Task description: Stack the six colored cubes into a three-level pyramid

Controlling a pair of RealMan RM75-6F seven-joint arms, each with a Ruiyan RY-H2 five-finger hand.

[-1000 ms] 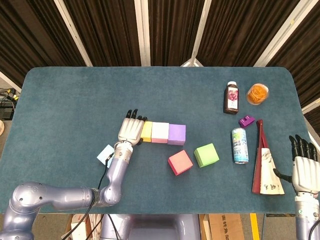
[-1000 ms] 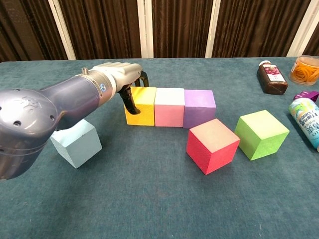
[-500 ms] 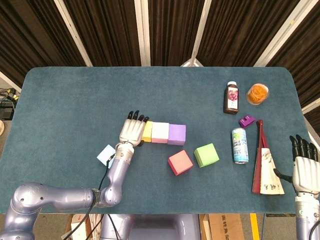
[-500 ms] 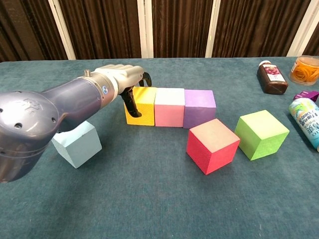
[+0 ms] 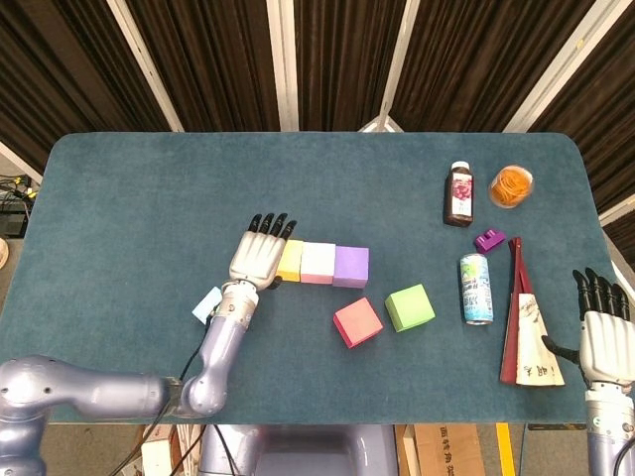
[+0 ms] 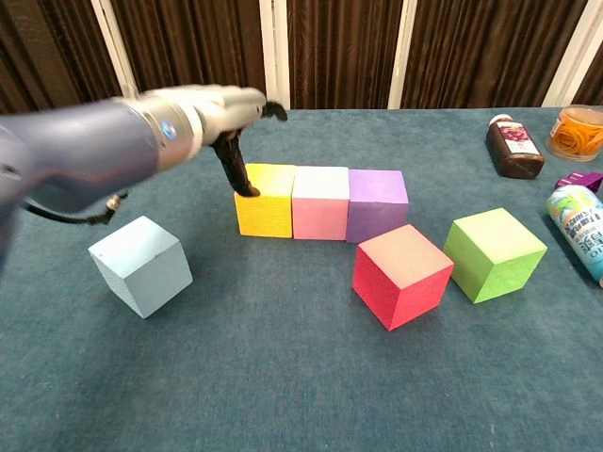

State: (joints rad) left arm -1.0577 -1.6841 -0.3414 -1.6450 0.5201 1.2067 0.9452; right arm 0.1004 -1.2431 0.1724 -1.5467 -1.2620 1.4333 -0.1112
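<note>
Three cubes stand in a touching row: yellow [image 5: 291, 261] [image 6: 266, 202], pale pink [image 5: 317, 263] [image 6: 320, 202] and purple [image 5: 350, 266] [image 6: 377, 205]. In front of the row lie a red cube [image 5: 357, 321] [image 6: 403, 275] and a green cube [image 5: 409, 306] [image 6: 494, 252], loose and turned at an angle. A light blue cube [image 5: 206, 304] [image 6: 141, 266] sits apart to the left, partly under my left forearm in the head view. My left hand [image 5: 260, 253] [image 6: 221, 108] hovers open over the yellow cube's left edge, thumb hanging down to its top corner. My right hand [image 5: 603, 337] stays open at the table's right edge.
At the right stand a dark juice bottle [image 5: 458, 193] [image 6: 513, 146], a cup of orange pieces [image 5: 511, 185] [image 6: 577, 132], a lying can [image 5: 476, 288] [image 6: 577, 221], a small purple object [image 5: 489, 239] and a red and white folded fan [image 5: 526, 327].
My left hand and forearm have lifted up from beside the yellow cube, uncovering the light blue cube in the chest view. The cubes and the right hand have not moved.
</note>
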